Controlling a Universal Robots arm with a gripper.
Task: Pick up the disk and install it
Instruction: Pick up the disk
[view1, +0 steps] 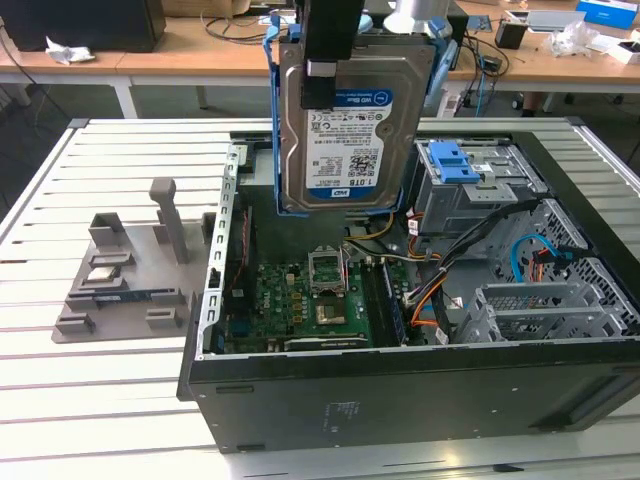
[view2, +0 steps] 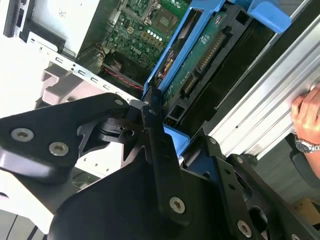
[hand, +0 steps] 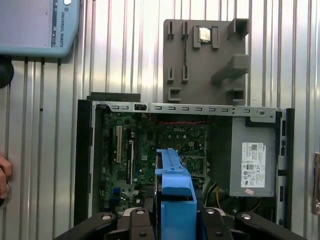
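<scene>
Black gripper (view1: 322, 62) clamped on the disk (view1: 335, 130), a flat silver hard drive with a white-and-blue label and blue plastic side rails. The disk hangs upright in the air above the open black computer case (view1: 400, 400), over the green motherboard (view1: 300, 300), to the exterior view's left of the metal drive cage (view1: 470, 195). In the second wrist view the black fingers (view2: 161, 150) seem to press the blue rail; contact partly hidden. A grey plastic fixture (view1: 120, 275) lies on the slatted white table (view1: 100, 400) beside the case. A person's hand (view2: 307, 112) is near the slats.
</scene>
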